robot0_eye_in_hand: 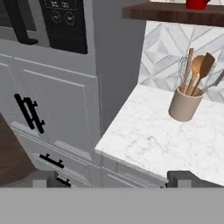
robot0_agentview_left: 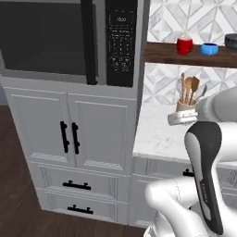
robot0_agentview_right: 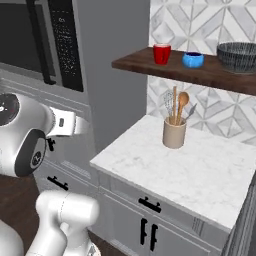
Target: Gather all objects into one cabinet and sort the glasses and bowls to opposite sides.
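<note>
My gripper [robot0_eye_in_hand: 112, 178] hangs low in front of the counter [robot0_agentview_right: 200, 170], its two tips [robot0_eye_in_hand: 43, 178] standing well apart with nothing between them, so it is open and empty. The shelf [robot0_agentview_right: 165, 70] lies up and to the right of the gripper, high above the counter; in the hand view its plank [robot0_eye_in_hand: 175, 14] crosses the top right corner, with the red mug [robot0_eye_in_hand: 197, 3] just cut by the edge. On the plank, running along its length away from the microwave [robot0_agentview_left: 69, 39], stand the red mug [robot0_agentview_right: 161, 53], then the blue bowl [robot0_agentview_right: 193, 59] just beside it, then the wide dark bowl [robot0_agentview_right: 239, 56] further right. So mug and bowls still sit on the shelf, and the red mug and blue bowl are close neighbours, which I judge is not yet sorted to opposite sides. The plank's long axis runs left to right along the wall, so any next reach must rise well above the utensil holder [robot0_eye_in_hand: 184, 104] on the counter and come at the shelf from the front. I see no orange mug here.
</note>
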